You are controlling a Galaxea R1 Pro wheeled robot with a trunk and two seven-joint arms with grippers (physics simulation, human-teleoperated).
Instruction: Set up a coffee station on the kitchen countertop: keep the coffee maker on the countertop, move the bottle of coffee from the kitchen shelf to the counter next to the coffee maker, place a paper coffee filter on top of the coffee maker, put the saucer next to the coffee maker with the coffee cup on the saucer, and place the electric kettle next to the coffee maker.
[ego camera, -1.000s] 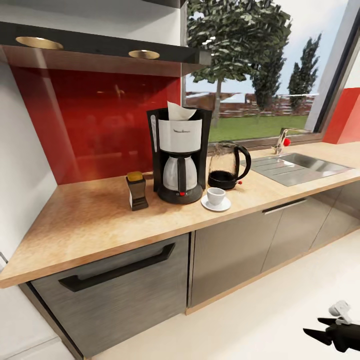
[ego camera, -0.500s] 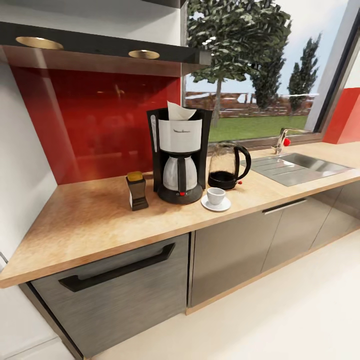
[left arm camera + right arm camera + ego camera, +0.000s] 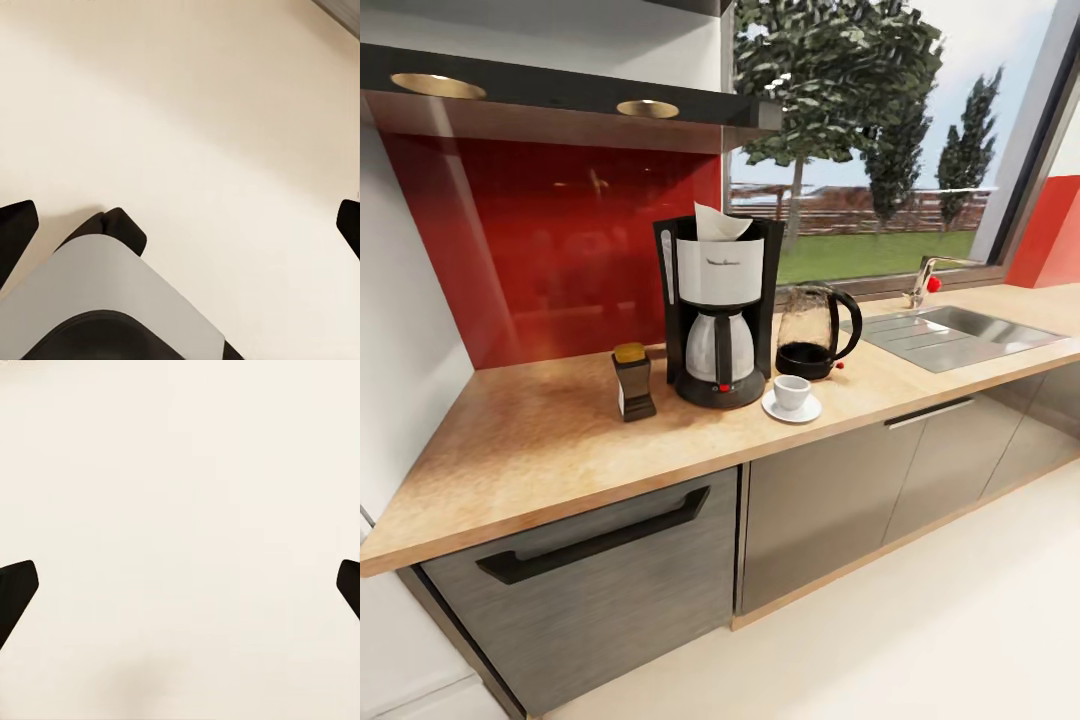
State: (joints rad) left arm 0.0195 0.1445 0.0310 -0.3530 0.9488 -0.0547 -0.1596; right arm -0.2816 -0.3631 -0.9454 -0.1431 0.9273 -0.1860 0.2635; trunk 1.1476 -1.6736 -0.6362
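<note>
The right arm's dark tip has left the lower-right corner. Mid-frame, the coffee maker (image 3: 719, 305) carries unreadable script. Both fingers (image 3: 16, 229) (image 3: 16, 585) pairs spread, released.

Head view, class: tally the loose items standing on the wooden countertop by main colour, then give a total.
White: 2 (coffee cup, saucer)
Black and white: 1 (coffee maker)
Dark brown: 1 (bottle of coffee)
Clear glass: 1 (electric kettle)
Total: 5

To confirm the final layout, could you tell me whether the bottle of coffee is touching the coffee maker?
Apart: the head view shows bare countertop between the bottle of coffee and the coffee maker.
</note>
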